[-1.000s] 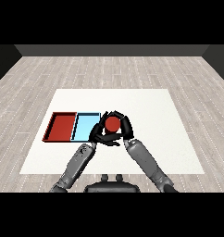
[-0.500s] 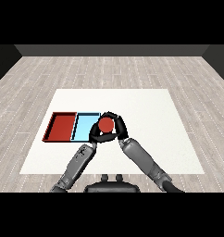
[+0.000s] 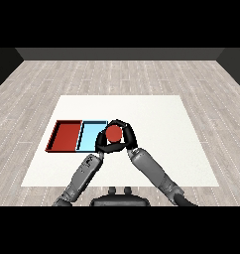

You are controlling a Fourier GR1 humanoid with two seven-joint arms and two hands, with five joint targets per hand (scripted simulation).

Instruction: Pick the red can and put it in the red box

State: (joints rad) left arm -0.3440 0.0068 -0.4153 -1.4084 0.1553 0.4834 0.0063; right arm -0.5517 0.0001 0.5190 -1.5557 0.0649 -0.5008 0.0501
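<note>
The red can (image 3: 114, 134) is held above the table at the right edge of the light blue tray (image 3: 90, 135). My right hand (image 3: 128, 137) is shut on it, with fingers curled over its top and right side. My left hand (image 3: 102, 144) sits just left of and below the can, fingers curled around it and helping to hold it. The red tray (image 3: 66, 136) lies further left, beside the blue one, and nothing shows inside it.
The white table (image 3: 156, 119) stretches out to the right and behind the hands. Both trays lie side by side at the table's left. Grey wood floor surrounds the table.
My hands have carried the red can a little to the left, closer to the light blue tray. The left hand has closed around it.
</note>
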